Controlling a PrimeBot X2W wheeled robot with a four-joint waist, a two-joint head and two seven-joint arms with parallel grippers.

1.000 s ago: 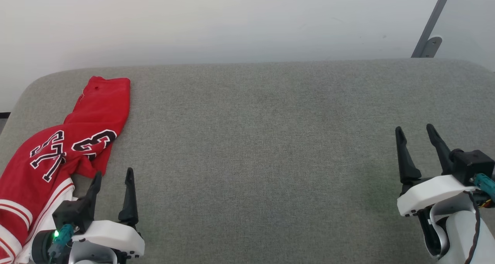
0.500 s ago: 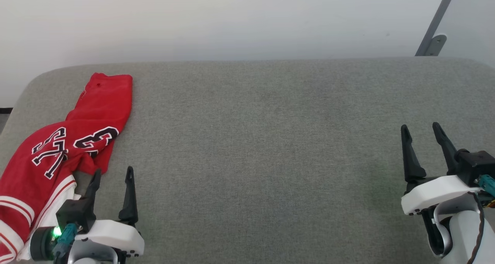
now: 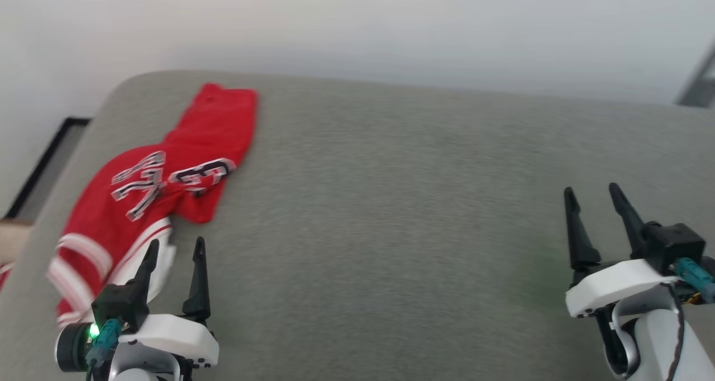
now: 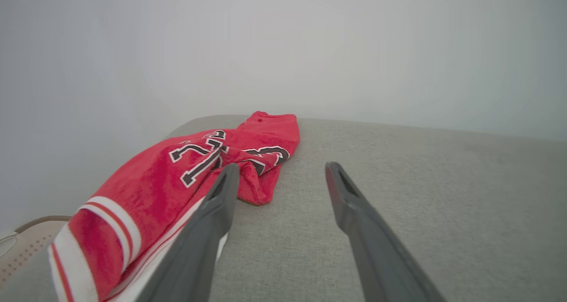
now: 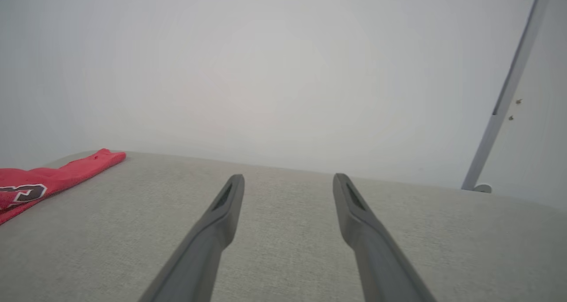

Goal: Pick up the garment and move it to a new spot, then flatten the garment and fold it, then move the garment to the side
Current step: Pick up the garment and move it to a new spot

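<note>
Garment (image 3: 151,202) on the left end of a padded surface (image 3: 391,202).
It lies just ahead of my left gripper (image 3: 176,242); my right gripper (image 3: 591,189) sits well apart to the right, with a wall (image 3: 357,23) behind.

The garment (image 3: 167,191) blocks the left end; grey surface (image 3: 391,230) rightward lies open.

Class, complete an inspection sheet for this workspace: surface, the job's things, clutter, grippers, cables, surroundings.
Surface: grey fabric cushion, smooth.
Job's things: garment, red jersey, crumpled at the left end, lettering up, not held.
Clutter: none on the surface; a beige basket beyond its left edge.
Grippers: left gripper open beside the garment's white sleeve; right gripper open above plain fabric.
Cables: teal connector at each wrist; black cable along the right forearm.
Surroundings: pale wall; grey post at far right.
</note>
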